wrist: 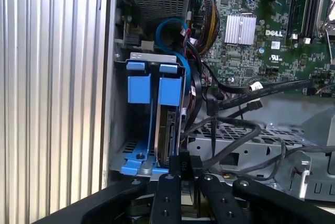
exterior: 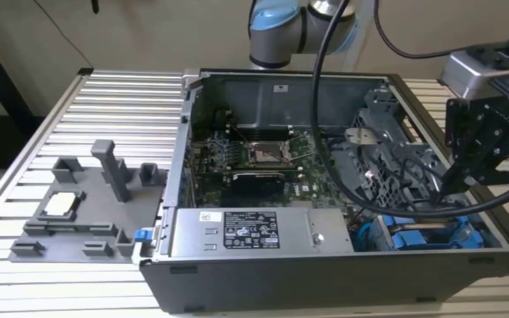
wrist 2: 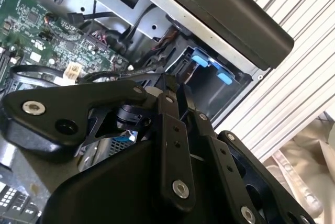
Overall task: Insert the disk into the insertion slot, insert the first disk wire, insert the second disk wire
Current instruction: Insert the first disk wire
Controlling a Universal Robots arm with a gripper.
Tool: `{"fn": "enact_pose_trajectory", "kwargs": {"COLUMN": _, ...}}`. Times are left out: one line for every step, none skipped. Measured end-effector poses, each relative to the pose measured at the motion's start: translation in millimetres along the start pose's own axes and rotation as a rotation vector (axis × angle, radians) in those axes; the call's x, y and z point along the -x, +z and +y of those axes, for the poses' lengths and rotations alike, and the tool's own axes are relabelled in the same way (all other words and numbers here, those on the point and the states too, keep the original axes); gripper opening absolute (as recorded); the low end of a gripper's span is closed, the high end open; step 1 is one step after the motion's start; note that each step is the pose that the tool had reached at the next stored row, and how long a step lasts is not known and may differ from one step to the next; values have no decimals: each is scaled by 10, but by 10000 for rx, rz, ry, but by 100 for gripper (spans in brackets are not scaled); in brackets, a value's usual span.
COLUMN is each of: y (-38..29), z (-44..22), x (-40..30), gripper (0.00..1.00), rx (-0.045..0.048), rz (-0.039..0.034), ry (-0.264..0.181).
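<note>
The disk [wrist: 168, 130] stands on edge in its bright blue carrier [wrist: 140, 88], seated inside the insertion slot [wrist: 133, 156] of the drive cage, which sits at the case's front corner on the exterior view's right [exterior: 423, 235]. My gripper [wrist: 180, 167] hovers right at the disk's exposed end. Its black fingers [wrist: 167, 192] are drawn together, and a black disk wire [wrist: 246, 130] loops down to them. The gripper [exterior: 453, 189] reaches down into the case above the cage. In the second wrist view its fingertips [wrist 2: 178, 96] point at the blue trim [wrist 2: 201, 59].
The open computer case [exterior: 325, 278] lies on a slatted metal table [exterior: 122, 99]. Inside are the green motherboard [exterior: 264, 169], the processor socket [exterior: 268, 154], the labelled power-supply box [exterior: 250, 232] and loose black cables [exterior: 387, 185]. A grey fixture tray [exterior: 87, 205] sits at the exterior view's left.
</note>
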State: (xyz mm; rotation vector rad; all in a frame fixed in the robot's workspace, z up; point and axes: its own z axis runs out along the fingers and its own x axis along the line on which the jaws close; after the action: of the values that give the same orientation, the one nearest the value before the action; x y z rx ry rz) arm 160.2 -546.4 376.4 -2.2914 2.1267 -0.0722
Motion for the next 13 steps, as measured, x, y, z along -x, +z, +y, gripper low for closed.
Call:
{"fn": "enact_pose_trajectory", "kwargs": {"y": 8, "z": -5, "x": 0, "gripper": 19, "rx": 39, "rz": -3, "ry": 9}}
{"fn": "enact_pose_trajectory", "kwargs": {"y": 15, "z": -10, "x": -1, "gripper": 19, "rx": 69, "rz": -5, "ry": 21}}
{"fn": "enact_pose_trajectory", "kwargs": {"y": 21, "z": -14, "x": -1, "gripper": 19, "rx": 91, "rz": -6, "ry": 34}}
{"fn": "enact_pose_trajectory", "kwargs": {"y": 27, "z": -18, "x": -1, "gripper": 19, "rx": 116, "rz": -6, "ry": 49}}
{"fn": "enact_pose_trajectory", "kwargs": {"y": 31, "z": -23, "x": -1, "gripper": 19, "rx": 148, "rz": -7, "ry": 60}}
{"fn": "enact_pose_trajectory", "kwargs": {"y": 34, "z": -28, "x": -2, "gripper": 19, "rx": 191, "rz": -11, "ry": 69}}
{"fn": "enact_pose_trajectory", "kwargs": {"y": 37, "z": -35, "x": -2, "gripper": 19, "rx": 244, "rz": -15, "ry": 72}}
{"fn": "enact_pose_trajectory", "kwargs": {"y": 39, "z": -44, "x": -3, "gripper": 19, "rx": 298, "rz": -18, "ry": 76}}
{"fn": "enact_pose_trajectory", "kwargs": {"y": 42, "z": -54, "x": -3, "gripper": 19, "rx": 348, "rz": -21, "ry": 77}}
{"fn": "enact_pose_trajectory", "kwargs": {"y": 44, "z": -69, "x": -4, "gripper": 19, "rx": 398, "rz": -25, "ry": 76}}
{"fn": "enact_pose_trajectory", "kwargs": {"y": 46, "z": -87, "x": -6, "gripper": 19, "rx": 450, "rz": -29, "ry": 76}}
{"fn": "enact_pose_trajectory", "kwargs": {"y": 48, "z": -106, "x": -7, "gripper": 19, "rx": 502, "rz": -33, "ry": 74}}
{"fn": "enact_pose_trajectory", "kwargs": {"y": 50, "z": -123, "x": -9, "gripper": 19, "rx": 547, "rz": -35, "ry": 74}}
